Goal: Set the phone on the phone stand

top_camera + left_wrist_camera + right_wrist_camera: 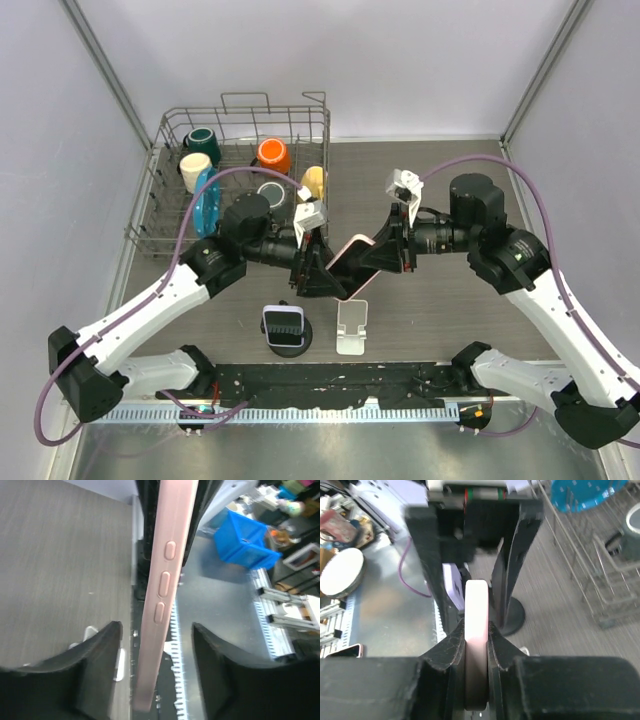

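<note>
The pink phone (352, 262) hung in the air over the middle of the desk (450, 310), between the two arms. It was just behind the white phone stand (352, 328) and did not touch it. The right claw (385, 252) was pinched tight on one end of the phone, both pads pressed flat against its faces, so it seemed to carry the weight. The left claw (322, 272) stood around the other end, but its fingers (102, 652) were parted, with a clear gap on each side, and gripped nothing. This looked like a handover. The right arm probably took the phone because its grip at one end would leave the other end free to be lowered into the stand's cradle.

The desk was matte, dark grey-brown wood grain. A second stand (286, 330), black with a round base, held a purple phone just left of the white one. A wire dish rack (270, 112) in the far left corner held cups and a blue plate (206, 205). Pale walls closed in the back and sides. A blue bin (245, 542) sat beyond the desk's near edge.
</note>
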Robot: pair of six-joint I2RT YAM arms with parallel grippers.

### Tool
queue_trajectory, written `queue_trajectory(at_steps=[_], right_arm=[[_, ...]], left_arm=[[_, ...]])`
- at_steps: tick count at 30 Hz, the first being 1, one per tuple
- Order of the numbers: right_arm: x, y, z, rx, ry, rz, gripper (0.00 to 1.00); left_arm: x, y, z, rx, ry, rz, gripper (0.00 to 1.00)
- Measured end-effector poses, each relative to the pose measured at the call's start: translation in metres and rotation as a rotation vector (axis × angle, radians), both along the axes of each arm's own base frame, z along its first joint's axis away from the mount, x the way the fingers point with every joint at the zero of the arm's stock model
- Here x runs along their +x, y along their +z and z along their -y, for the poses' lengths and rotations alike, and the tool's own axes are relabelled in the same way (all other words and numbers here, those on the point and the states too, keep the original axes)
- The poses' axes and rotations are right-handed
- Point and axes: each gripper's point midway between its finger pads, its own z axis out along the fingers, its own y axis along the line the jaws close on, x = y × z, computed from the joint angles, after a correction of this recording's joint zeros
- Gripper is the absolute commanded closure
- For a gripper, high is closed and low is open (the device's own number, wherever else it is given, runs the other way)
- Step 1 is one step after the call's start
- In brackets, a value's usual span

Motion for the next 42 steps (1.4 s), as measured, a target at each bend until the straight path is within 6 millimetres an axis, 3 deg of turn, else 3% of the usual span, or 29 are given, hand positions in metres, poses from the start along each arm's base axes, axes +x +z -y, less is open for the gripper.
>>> queue_trajectory(at_steps=[2,6,9,11,16,20,26,32,42], right_arm=[[0.004,-0.009,0.006,-0.044,-0.044,0.008,0.99],[0.015,-0.037,0.030,-0.187,-0.187,0.010,0.99],[0.015,-0.061,0.047,-0.285,-0.245,0.009,0.99],[0.007,-0.075,0.050,-0.314,-0.218,0.008,0.99],[-0.017,-0.106,0.045,-0.345,-0.074,-0.006,0.99],[-0.025,-0.127,0.032,-0.375,0.054,-0.034,0.99],[-0.016,-0.153,0.020,-0.412,0.160,0.056,0.99],[-0.003,-0.172,0.009,-0.459,0.283,0.116,0.99],[-0.004,-0.181,0.003,-0.451,0.384,0.126,0.99]], left_arm=[[0.008,-0.001,-0.001,0.020,0.058,0.022,0.16],[0.037,0.004,-0.013,0.055,0.265,0.100,0.15],[0.059,0.018,-0.030,0.040,0.431,0.161,0.15],[0.074,0.032,-0.050,0.009,0.562,0.208,0.14],[0.091,0.051,-0.081,-0.051,0.752,0.277,0.16],[0.097,0.053,-0.083,-0.057,0.788,0.284,0.16],[0.105,0.038,-0.077,-0.015,0.786,0.260,0.16],[0.105,0.038,-0.077,-0.015,0.786,0.260,0.17],[0.104,0.038,-0.076,-0.016,0.778,0.260,0.17]])
